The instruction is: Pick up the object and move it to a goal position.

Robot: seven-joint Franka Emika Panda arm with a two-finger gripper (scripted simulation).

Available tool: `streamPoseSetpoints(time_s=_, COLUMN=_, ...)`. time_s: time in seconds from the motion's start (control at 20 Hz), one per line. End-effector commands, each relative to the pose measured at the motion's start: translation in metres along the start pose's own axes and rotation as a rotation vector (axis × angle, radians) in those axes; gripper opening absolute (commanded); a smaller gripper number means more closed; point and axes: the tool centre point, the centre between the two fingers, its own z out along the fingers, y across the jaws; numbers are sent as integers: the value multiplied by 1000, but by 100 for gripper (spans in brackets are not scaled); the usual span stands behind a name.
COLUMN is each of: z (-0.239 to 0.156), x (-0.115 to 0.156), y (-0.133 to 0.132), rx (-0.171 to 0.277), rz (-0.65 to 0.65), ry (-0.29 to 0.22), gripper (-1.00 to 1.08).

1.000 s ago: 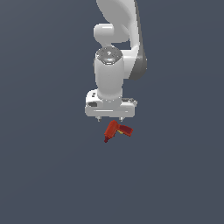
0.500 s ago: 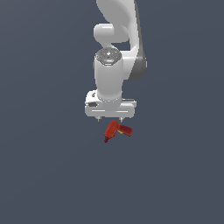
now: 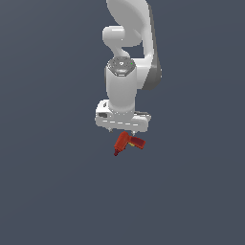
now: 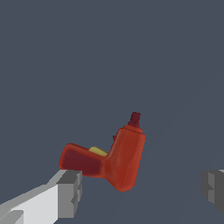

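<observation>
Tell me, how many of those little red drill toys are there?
1. The red toy drill sits just below the gripper, between its spread fingers. None other shows, though the arm could hide something.

Between my fingers (image 4: 70,192) lies the red drill-shaped object (image 4: 114,159) on the plain grey worktop (image 4: 65,65). Its dark tip (image 4: 135,118) points away from me, and its handle angles off toward one finger, with a yellow patch (image 4: 98,151) showing. My fingers are spread wide, one just beside the handle, the other well apart.
</observation>
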Motion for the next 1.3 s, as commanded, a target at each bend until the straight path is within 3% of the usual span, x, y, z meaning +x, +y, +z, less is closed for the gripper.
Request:
streamPoseSetpoints(time_s=0.0, z=4, x=-1, y=-2, rx=-2, rz=45, ry=-5, gripper=108)
streamPoseSetpoints(time_s=1.25, z=54, x=-17, y=-29, rx=-62, rz=640, ry=-54, gripper=108)
